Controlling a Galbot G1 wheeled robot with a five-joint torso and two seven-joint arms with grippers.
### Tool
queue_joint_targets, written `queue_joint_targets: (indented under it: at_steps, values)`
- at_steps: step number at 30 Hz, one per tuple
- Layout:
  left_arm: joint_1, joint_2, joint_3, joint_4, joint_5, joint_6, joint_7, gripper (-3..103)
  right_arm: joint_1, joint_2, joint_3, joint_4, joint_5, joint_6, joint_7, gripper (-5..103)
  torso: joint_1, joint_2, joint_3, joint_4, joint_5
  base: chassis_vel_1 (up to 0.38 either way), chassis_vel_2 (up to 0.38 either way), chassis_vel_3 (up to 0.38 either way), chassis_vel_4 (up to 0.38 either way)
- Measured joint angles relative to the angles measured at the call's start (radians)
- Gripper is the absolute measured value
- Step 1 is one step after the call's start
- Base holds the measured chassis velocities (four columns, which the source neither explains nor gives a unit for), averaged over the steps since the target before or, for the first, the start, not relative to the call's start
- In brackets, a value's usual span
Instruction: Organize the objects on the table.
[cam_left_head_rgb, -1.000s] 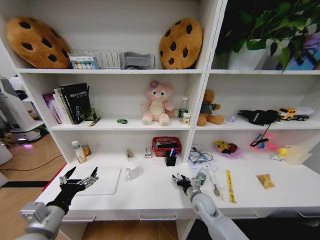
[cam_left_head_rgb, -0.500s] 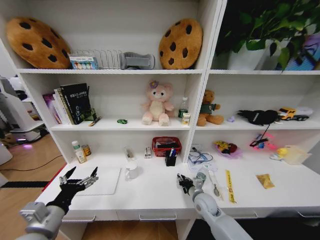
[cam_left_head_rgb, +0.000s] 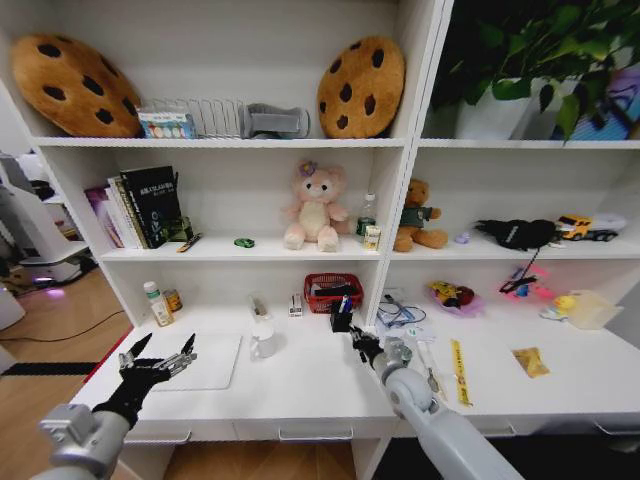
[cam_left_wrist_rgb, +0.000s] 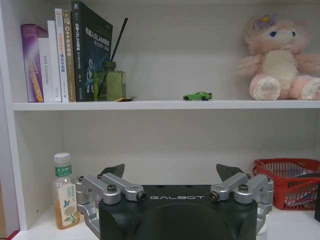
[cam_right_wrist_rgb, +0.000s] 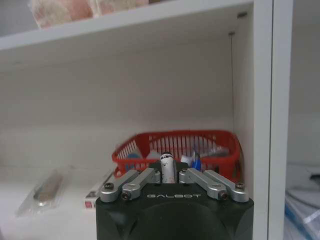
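White bench (cam_left_head_rgb: 300, 385) fills the lower half of my head view; my right end effector (cam_left_head_rgb: 362, 345) sits at centre frame, just short of the black pen holder (cam_left_head_rgb: 341, 320) and the red basket (cam_left_head_rgb: 333, 291); in its wrist view the fingers (cam_right_wrist_rgb: 145, 177) are clamped on a small white pen-like object (cam_right_wrist_rgb: 166, 167), basket (cam_right_wrist_rgb: 176, 150) right behind; my left end effector (cam_left_head_rgb: 157, 357) hangs at lower left, fingers (cam_left_wrist_rgb: 112, 171) spread apart, over the near edge of the flat white laptop (cam_left_head_rgb: 200, 360); the green oval item (cam_left_head_rgb: 244, 242) lies on the middle shelf, left of the pink plush (cam_left_head_rgb: 313, 208).
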Motion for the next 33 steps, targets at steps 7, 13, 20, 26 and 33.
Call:
queue_joint_targets:
  at_steps: [7,13,20,26,33]
  values:
    - [0.000,0.000,0.000,0.000,0.000,0.000,0.000,100,0.164,0.077,-0.043,-0.162,-0.047,0.124,-0.038,12,0.000,0.000,0.000,0.0003,0.0001,0.000,0.000,0.000,0.000]
    - [0.000,0.000,0.000,0.000,0.000,0.000,0.000,100,0.251,0.138,-0.077,-0.269,-0.065,0.184,-0.044,12,0.000,0.000,0.000,-0.0001,0.0000,0.000,0.000,0.000,0.000]
    - [0.000,0.000,0.000,0.000,0.000,0.000,0.000,100,0.287,0.163,-0.087,-0.333,-0.105,0.220,-0.054,12,0.000,0.000,0.000,-0.0002,0.0000,0.000,0.000,0.000,0.000]
    - [0.000,0.000,0.000,0.000,0.000,0.000,0.000,100,0.300,0.178,-0.087,-0.368,-0.127,0.225,-0.044,12,0.000,0.000,0.000,0.0000,0.0000,0.000,0.000,0.000,0.000]
    - [0.000,0.000,0.000,0.000,0.000,0.000,0.000,100,0.305,0.186,-0.072,-0.398,-0.168,0.227,-0.028,12,0.000,0.000,0.000,0.0000,0.0001,0.000,0.000,0.000,0.000]
